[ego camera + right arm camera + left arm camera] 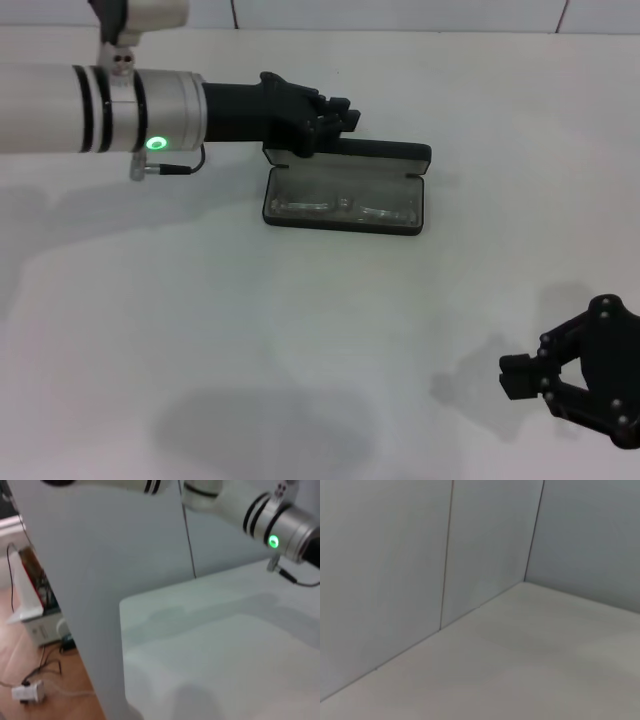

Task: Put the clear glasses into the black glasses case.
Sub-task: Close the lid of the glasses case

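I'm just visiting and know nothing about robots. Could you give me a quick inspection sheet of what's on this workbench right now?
Surface: white table, plain.
Job's things: black glasses case lies open toward the far side of the table; clear glasses lie inside it.
Clutter: nothing seen on the table.
Grippers: left gripper is at the case's raised lid, at its left end; right gripper is nearly closed, held well above the near right corner, away from the case.
Cables: thin black lead hangs under the left arm's wrist; loose cords lie on the floor.
Surroundings: pale panelled walls; wooden floor beside the table.
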